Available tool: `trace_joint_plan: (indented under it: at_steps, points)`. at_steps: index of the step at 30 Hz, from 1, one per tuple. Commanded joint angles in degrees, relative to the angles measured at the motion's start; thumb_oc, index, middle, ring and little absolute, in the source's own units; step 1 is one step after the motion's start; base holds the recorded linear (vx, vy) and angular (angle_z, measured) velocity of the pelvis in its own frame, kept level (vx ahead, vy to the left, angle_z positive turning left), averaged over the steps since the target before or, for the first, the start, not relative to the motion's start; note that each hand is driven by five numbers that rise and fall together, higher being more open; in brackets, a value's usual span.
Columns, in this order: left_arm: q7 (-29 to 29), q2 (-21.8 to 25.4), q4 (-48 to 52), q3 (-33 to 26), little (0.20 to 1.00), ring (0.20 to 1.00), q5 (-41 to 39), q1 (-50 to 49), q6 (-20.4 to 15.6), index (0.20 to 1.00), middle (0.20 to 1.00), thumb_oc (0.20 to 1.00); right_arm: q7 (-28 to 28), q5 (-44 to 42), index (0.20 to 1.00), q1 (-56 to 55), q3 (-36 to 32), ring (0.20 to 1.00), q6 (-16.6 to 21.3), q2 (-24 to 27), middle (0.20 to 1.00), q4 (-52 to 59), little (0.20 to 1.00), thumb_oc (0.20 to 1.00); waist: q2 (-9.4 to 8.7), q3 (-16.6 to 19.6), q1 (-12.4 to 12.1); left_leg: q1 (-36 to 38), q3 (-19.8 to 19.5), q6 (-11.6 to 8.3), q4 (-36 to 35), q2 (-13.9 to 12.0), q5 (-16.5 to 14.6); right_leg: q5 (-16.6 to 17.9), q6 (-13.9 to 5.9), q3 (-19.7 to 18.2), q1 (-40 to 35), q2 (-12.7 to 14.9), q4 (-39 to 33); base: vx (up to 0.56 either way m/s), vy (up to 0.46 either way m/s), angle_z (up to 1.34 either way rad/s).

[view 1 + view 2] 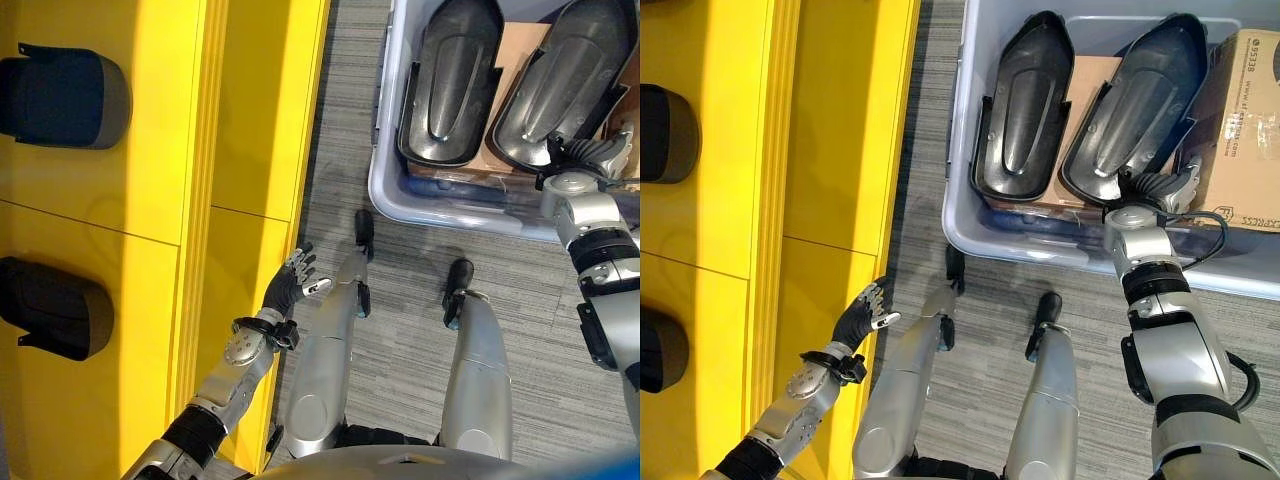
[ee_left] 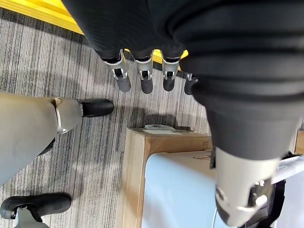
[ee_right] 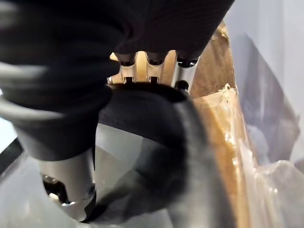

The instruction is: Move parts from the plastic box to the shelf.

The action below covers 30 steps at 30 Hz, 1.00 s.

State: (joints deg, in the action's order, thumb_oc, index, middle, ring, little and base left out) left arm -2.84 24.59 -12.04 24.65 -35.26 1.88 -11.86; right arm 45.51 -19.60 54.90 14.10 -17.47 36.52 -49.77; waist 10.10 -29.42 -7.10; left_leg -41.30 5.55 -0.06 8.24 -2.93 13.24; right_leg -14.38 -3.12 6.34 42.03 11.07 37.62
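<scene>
A: Where does the right hand (image 1: 1152,190) sit?

B: In the plastic box (image 1: 970,235), fingers (image 3: 152,66) open at the near rim of the right-hand part (image 1: 1140,100), not yet pinching that edge.

A: How should it lift?

B: Straight up, I'd say, clear of the box wall and the cardboard (image 1: 1248,120) beside it. The shell is smooth, glossy black and scoop-shaped, likely light but slippery.

A: The other hand?

B: The left hand (image 1: 290,285) hangs by the yellow shelf (image 1: 150,150), fingers loose and straight. Two parts (image 1: 60,100) already lie there.

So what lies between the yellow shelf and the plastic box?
In the left eye view, only a strip of grey striped floor separates the shelf from the box; no part lies on that strip.
</scene>
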Motion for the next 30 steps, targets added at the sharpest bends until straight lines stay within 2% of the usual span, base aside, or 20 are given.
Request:
trace_joint_plan:
  at_steps: [1, 5, 10, 14, 23, 24, 25, 26, 27, 30]
  points:
    - [0.0, 1.4, 2.2, -1.1, 1.0, 1.0, -0.2, -0.2, -1.9, 1.0, 1.0, 1.0, 0.6, 5.0, 1.0, 3.1, 2.8, 1.0, -3.9, 2.3, 1.0, 1.0, 1.0, 1.0, -1.06, -0.4, -1.6, -0.1, -2.1, 0.22, 6.6, 2.9, -10.7, 7.4, 1.49, 0.8, -2.4, -2.8, -8.7, 0.0, 0.0, 0.0]
    - [0.1, 1.8, 2.4, -1.8, 1.0, 1.0, -0.5, -0.1, -1.6, 1.0, 1.0, 1.0, -0.6, 7.3, 1.0, 3.6, 4.8, 1.0, -7.7, 2.9, 1.0, 0.0, 1.0, 1.0, -1.77, -0.4, -1.8, -1.1, -2.3, 0.18, 7.2, 2.8, -10.9, 7.5, 1.37, 1.0, -2.2, -2.8, -9.0, 0.0, 0.024, 0.03]
    - [0.1, 1.9, 2.1, -2.4, 1.0, 1.0, -0.3, 0.2, -1.6, 1.0, 1.0, 1.0, -0.4, 5.9, 1.0, 4.5, 6.9, 1.0, -10.3, 2.5, 1.0, -1.3, 1.0, 1.0, -2.51, -0.4, -2.4, -2.7, -2.6, 0.46, 7.8, 3.0, -11.0, 7.8, 1.2, 1.3, -1.6, -2.9, -9.6, 0.01, 0.036, 0.02]
    - [-0.7, 2.2, 2.5, -2.7, 1.0, 1.0, 0.4, 0.6, -0.9, 1.0, 1.0, 1.0, 0.6, 1.4, 1.0, 4.5, 7.0, 1.0, -9.3, 1.8, 1.0, -3.5, 1.0, 1.0, -3.01, -0.4, -2.9, -4.0, -2.8, 0.72, 8.3, 3.0, -11.2, 8.0, 0.98, 1.5, -1.0, -2.9, -9.9, 0.02, 0.01, 0.04]
    - [-1.0, 2.6, 2.5, -3.5, 1.0, 1.0, 0.4, 0.7, -0.7, 1.0, 1.0, 1.0, -1.7, -8.8, 1.0, 5.1, 7.1, 1.0, -6.9, 1.8, 1.0, -6.7, 1.0, 1.0, -3.75, -0.4, -3.5, -6.1, -3.0, 0.81, 9.3, 3.1, -11.6, 8.1, 1.04, 2.0, -0.3, -3.0, -10.6, 0.0, 0.0, 0.01]
    - [-1.1, 2.7, 3.0, -3.7, 1.0, 1.0, 0.5, 0.7, -0.2, 1.0, 1.0, 1.0, -2.9, -12.9, 0.868, 4.5, 6.1, 0.868, -4.8, 1.6, 0.868, -7.2, 0.868, 0.868, -3.97, -0.4, -3.4, -6.4, -2.8, 0.81, 9.6, 3.1, -11.7, 8.1, 1.09, 2.2, -0.3, -3.0, -10.9, 0.0, 0.0, 0.0]
    - [-1.1, 2.7, 3.0, -3.7, 1.0, 1.0, 0.5, 0.7, -0.1, 1.0, 1.0, 1.0, -3.2, -13.6, 0.721, 4.4, 6.0, 0.721, -4.5, 1.6, 0.721, -7.3, 0.721, 0.721, -3.97, -0.4, -3.4, -6.4, -2.8, 0.81, 9.6, 3.1, -11.7, 8.1, 1.1, 2.2, -0.3, -3.0, -10.9, 0.0, 0.0, 0.0]
    - [-0.9, 2.6, 2.7, -3.7, 1.0, 1.0, 0.6, 0.7, -0.3, 1.0, 1.0, 1.0, -3.7, -15.0, 0.426, 4.2, 5.7, 0.426, -3.8, 1.4, 0.426, -7.3, 0.426, 0.426, -3.97, -0.4, -3.4, -6.5, -2.7, 0.79, 9.7, 3.1, -11.8, 8.1, 1.15, 2.2, -0.2, -3.1, -10.9, 0.0, 0.0, 0.0]
    - [-0.9, 2.4, 2.7, -3.9, 1.0, 1.0, 0.8, 0.8, -0.1, 1.0, 1.0, 1.0, -5.0, -21.1, 0.2, 4.0, 4.7, 0.2, -2.3, 0.4, 0.2, -7.4, 0.2, 0.2, -4.0, -0.4, -3.5, -6.6, -2.6, 0.72, 9.8, 2.9, -11.9, 7.9, 1.25, 2.2, -0.2, -3.0, -10.8, 0.02, -0.031, -0.04]
    - [-0.4, 2.1, 2.2, -4.0, 1.0, 1.0, 1.2, 1.0, 0.0, 1.0, 1.0, 1.0, -6.3, -18.1, 0.2, 3.5, 3.9, 0.2, -1.2, -0.3, 0.2, -7.9, 0.2, 0.2, -3.92, -0.4, -3.4, -6.6, -2.3, 0.65, 10.0, 2.7, -12.0, 7.7, 1.32, 2.4, 0.0, -2.9, -10.4, 0.0, -0.033, -0.07]
